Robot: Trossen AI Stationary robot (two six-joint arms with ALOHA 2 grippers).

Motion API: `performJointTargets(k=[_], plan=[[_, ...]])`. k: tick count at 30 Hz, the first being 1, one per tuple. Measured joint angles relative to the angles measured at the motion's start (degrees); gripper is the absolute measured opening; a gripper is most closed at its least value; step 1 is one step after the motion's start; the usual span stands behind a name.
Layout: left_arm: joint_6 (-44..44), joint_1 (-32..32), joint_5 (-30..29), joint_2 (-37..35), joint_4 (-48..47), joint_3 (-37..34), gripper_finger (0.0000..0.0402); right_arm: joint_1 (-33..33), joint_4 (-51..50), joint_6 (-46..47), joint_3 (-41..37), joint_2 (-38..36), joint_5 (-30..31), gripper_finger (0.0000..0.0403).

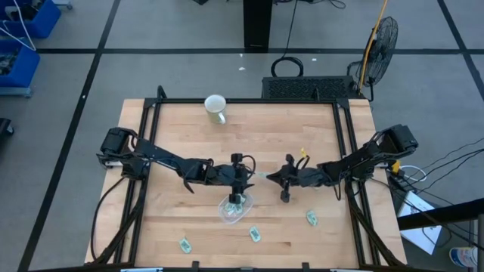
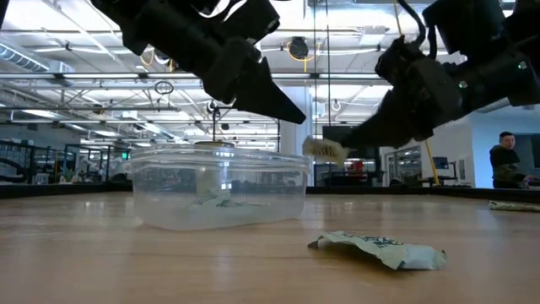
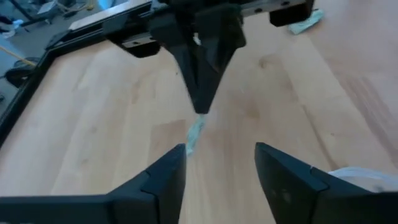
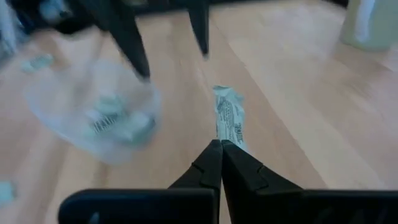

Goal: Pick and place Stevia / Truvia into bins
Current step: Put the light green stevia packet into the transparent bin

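A see-through bowl (image 1: 236,208) (image 2: 219,187) stands near the table's front middle, with pale green sachets lying in it. My right gripper (image 4: 221,144) (image 2: 350,139) is shut on one green-and-white sachet (image 4: 229,115) (image 2: 325,149), level with the bowl's rim and to its right. My left gripper (image 3: 221,155) (image 1: 248,177) faces it, open. Its fingertips stand by the sachet's free end (image 3: 195,134); whether they touch it, I cannot tell. Three more sachets (image 1: 184,244) (image 1: 255,234) (image 1: 311,217) lie flat on the wood near the front edge. My right gripper pinches one short end of the sachet (image 4: 225,138) between its two fingertips. It comes in slanting down from the table's right side, fingers along the sachet's length. The sachet sticks out past the fingertips toward my left gripper, lifted clear of the table.
A white mug (image 1: 216,108) stands at the far edge, well away from both arms. A black frame (image 1: 344,136) runs along the table's sides. Bare wood lies to the left of the bowl and between the loose sachets.
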Motion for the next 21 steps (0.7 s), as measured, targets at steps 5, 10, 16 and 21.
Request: performJointTargets(k=[5,10,16,21], plan=[[0.27,0.81,-1.77,0.00,3.56,-0.04,0.0211,-0.33,5.56,-0.14,0.00,-0.04,-6.58,0.0000],[-0.45,1.59,3.76,-0.07,5.24,-0.04,0.0212,-0.32,7.10,-0.15,0.02,-0.04,-7.13,0.0000],[-1.24,0.99,4.17,-0.07,4.67,-0.04,0.0210,-0.33,7.25,-0.01,0.02,-0.04,-5.36,0.0000],[-1.22,0.81,4.17,-0.07,4.05,-0.04,0.0171,-0.40,7.87,0.49,0.02,-0.04,-4.22,0.0000]])
